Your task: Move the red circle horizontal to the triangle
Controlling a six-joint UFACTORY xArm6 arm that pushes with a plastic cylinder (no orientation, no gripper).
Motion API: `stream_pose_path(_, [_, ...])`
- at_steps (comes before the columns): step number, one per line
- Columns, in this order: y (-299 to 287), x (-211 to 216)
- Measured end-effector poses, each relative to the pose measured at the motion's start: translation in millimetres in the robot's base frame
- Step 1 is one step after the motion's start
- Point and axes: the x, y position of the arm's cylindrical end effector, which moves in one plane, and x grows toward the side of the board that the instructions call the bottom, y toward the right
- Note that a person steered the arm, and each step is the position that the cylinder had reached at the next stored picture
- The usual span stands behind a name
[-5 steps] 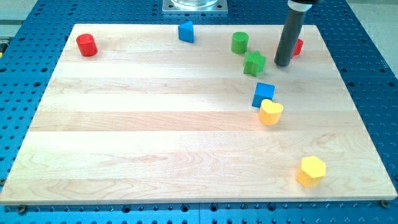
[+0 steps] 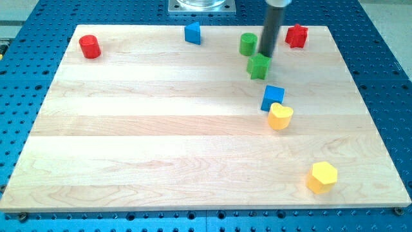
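Where it stands upright, red circle (image 2: 89, 46)

On the wooden board (image 2: 161, 129), my tip (image 2: 265, 55) touches the green star (image 2: 259, 66), with the green cylinder (image 2: 248, 44) just left, red star (image 2: 297, 35) right, blue triangle (image 2: 192, 32) and red circle (image 2: 90, 46) far left, blue cube (image 2: 273, 97), yellow heart (image 2: 280, 116) and yellow hexagon (image 2: 321, 176) below.

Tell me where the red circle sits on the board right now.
The red circle sits near the board's top-left corner in the camera view, alone, well left of the blue triangle and far from my tip, which is beside the green blocks.
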Motion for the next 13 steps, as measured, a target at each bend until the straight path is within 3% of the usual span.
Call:
stream_pose_path(3, [-150, 0])
stream_pose_path(5, [-242, 37])
stream_pose_path(8, [-243, 41])
stream_pose_path(9, [-287, 50])
stream_pose_path(10, [-332, 43])
stream_pose_path(13, [-339, 1])
